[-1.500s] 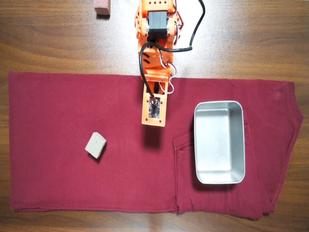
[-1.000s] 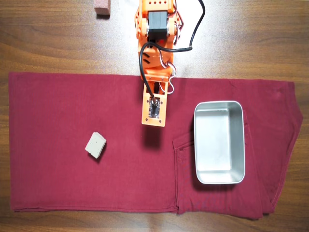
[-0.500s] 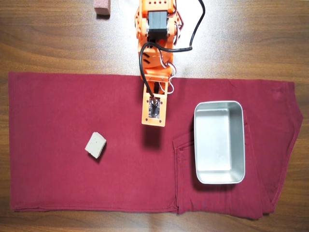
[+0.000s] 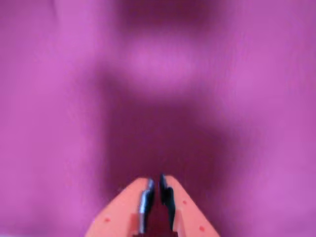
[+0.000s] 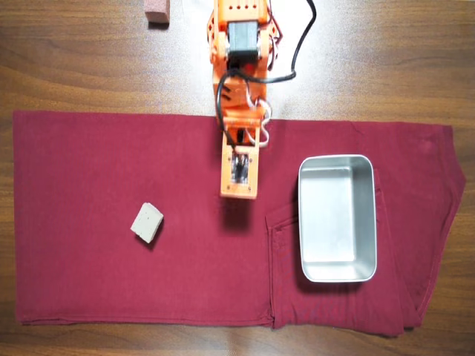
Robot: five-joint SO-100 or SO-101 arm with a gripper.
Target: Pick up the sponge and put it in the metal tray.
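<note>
Toward the cloth's (image 5: 89, 170) left half lies the sponge (image 5: 147, 222), well apart from the metal tray (image 5: 338, 276) near its right edge; probably light and squashy, best pinched across opposite flat sides by the gripper (image 4: 156, 191), fingers nearly together, empty.

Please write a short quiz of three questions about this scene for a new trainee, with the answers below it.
1. True or false: the sponge already lies inside the metal tray.
2. In the overhead view, on which side of the gripper is the sponge: A) left, B) right?
3. Fill in: the sponge and the tray both rest on a dark red ____.

Key:
1. False; the tray is empty and the sponge lies apart from it.
2. A.
3. Cloth.
</note>
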